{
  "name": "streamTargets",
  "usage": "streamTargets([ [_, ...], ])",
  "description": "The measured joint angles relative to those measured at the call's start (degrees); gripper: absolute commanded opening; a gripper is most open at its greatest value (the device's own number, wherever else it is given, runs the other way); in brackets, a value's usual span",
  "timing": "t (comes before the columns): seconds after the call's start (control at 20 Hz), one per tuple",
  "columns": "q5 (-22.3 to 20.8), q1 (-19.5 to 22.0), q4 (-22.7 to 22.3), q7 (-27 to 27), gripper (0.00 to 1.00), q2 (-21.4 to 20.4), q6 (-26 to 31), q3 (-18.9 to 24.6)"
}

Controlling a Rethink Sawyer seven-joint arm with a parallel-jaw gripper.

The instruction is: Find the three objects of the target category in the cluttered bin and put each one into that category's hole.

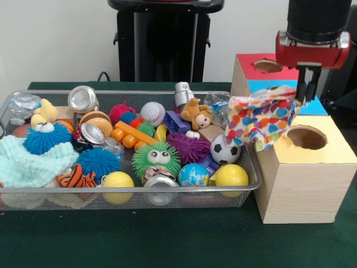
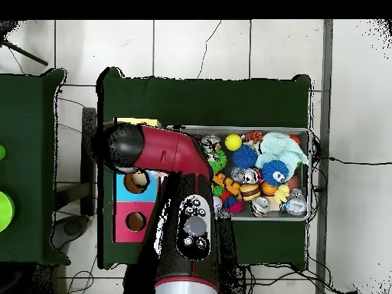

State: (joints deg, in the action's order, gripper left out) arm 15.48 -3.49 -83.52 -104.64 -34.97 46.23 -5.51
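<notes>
Green table, bin lying lengthwise left to right, pincer gripping polka-dot cloth above yellow-topped box

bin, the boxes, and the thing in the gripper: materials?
Bin: silver wire mesh, see-through walls, metal rim. Boxes: likely bare light wood, coloured tops. Held piece: soft printed cloth, multicoloured spots, hanging in folds from the gripper.
</notes>
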Motion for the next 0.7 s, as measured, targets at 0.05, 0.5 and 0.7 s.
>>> streamTargets([
  [0.05, 0.0, 0.0, 0.1, -0.1, 0.0, -0.2, 0.8, -0.1],
  [0.5, 0.0, 1.7, 1.9, -0.3, 0.0, -0.9, 2.5, -0.8],
  [0.7, 0.0, 3.6, 2.0, -0.3, 0.0, 0.8, -3.3, -0.5],
])
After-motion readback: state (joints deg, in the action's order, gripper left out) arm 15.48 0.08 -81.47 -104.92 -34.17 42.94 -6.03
